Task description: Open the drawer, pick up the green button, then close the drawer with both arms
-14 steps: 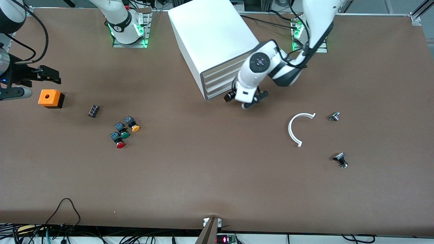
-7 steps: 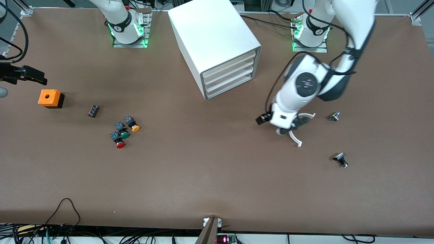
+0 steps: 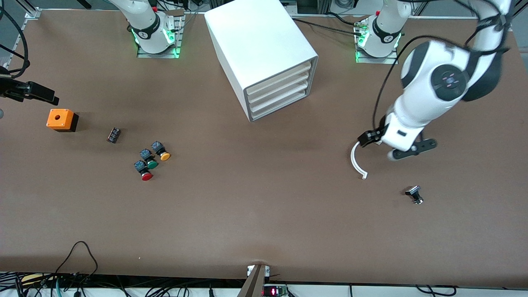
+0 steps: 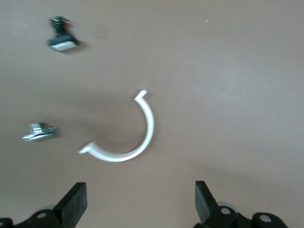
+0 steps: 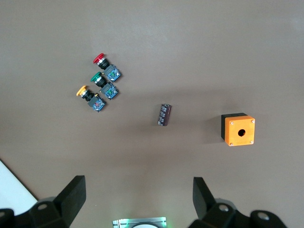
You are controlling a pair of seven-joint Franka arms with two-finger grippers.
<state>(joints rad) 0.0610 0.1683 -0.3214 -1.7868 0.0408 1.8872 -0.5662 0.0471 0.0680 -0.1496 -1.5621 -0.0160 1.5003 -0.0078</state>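
Note:
The white cabinet (image 3: 258,45) stands at the back middle of the table with all its drawers shut. Its lowest drawer (image 3: 280,108) sits flush. The green-capped button (image 3: 150,163) lies on the table between a red-capped one (image 3: 144,172) and a yellow-capped one (image 3: 161,152), toward the right arm's end. It also shows in the right wrist view (image 5: 100,78). My left gripper (image 3: 395,145) (image 4: 141,204) is open and empty, over the table beside a white C-shaped ring (image 3: 357,161). My right gripper (image 3: 39,91) (image 5: 138,202) is open and empty, near an orange box (image 3: 61,119).
The white ring (image 4: 130,142) and two small metal parts (image 4: 39,133) (image 4: 61,40) lie under the left wrist. One metal part (image 3: 414,194) shows nearer the front camera. A small black component (image 3: 114,135) (image 5: 164,115) lies between the orange box (image 5: 239,130) and the buttons.
The left arm has swung away from the cabinet's front toward its own end of the table and now hangs by the white ring. The right gripper has barely moved.

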